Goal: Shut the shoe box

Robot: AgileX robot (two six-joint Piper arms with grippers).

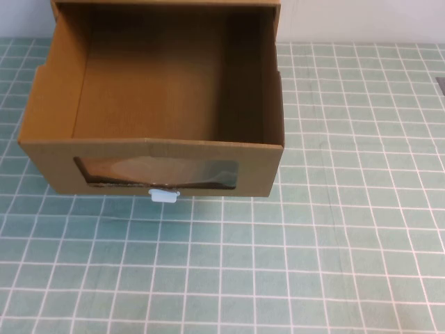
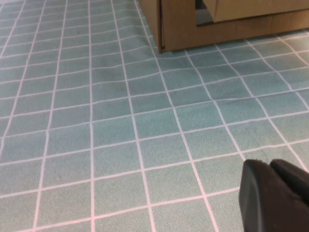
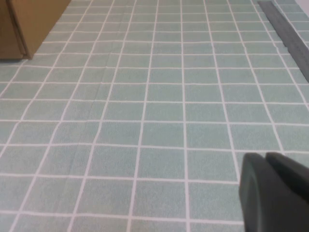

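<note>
The box (image 1: 156,104) sits at the far left of the mat (image 1: 313,264), its drawer pulled out toward the robot and open on top. The drawer looks empty, though shadow darkens its right inner wall. Its front has a clear window (image 1: 158,172) with a small white tab (image 1: 165,196) below, at the bottom edge. The box's outer sleeve is cut off by the top of the high view.

Neither arm shows in the high view. The left wrist view catches the left gripper (image 2: 277,195) low over bare mat, well short of the box corner (image 2: 203,24); its dark fingertips lie close together, seemingly closed. The right wrist view shows the right gripper (image 3: 275,193) over the mat, well apart from the box (image 3: 29,24); whether its jaws are open or closed cannot be told. A grey strip (image 3: 285,29) runs along the mat's far right.
</note>
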